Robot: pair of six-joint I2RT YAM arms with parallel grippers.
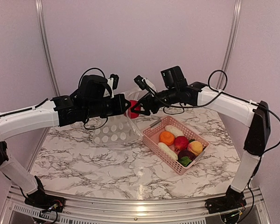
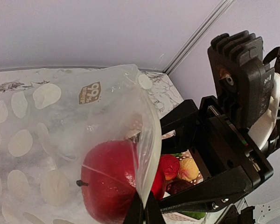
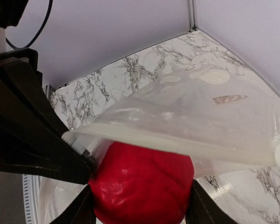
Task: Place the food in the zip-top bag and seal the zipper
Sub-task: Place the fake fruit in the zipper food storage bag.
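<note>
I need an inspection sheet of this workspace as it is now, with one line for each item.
Surface: white marble table.
Job's things: zip-top bag lifted at its mouth; red piece at the mouth; other food lies in the pink basket.
Clutter: a small grey thing behind the basket, too small to tell.
Hands: left hand shut on the bag's edge; right hand shut on the red piece.
Cables: black loops above both arms, apart from the bag.
Surroundings: plain walls, metal posts; nothing else seen.
</note>
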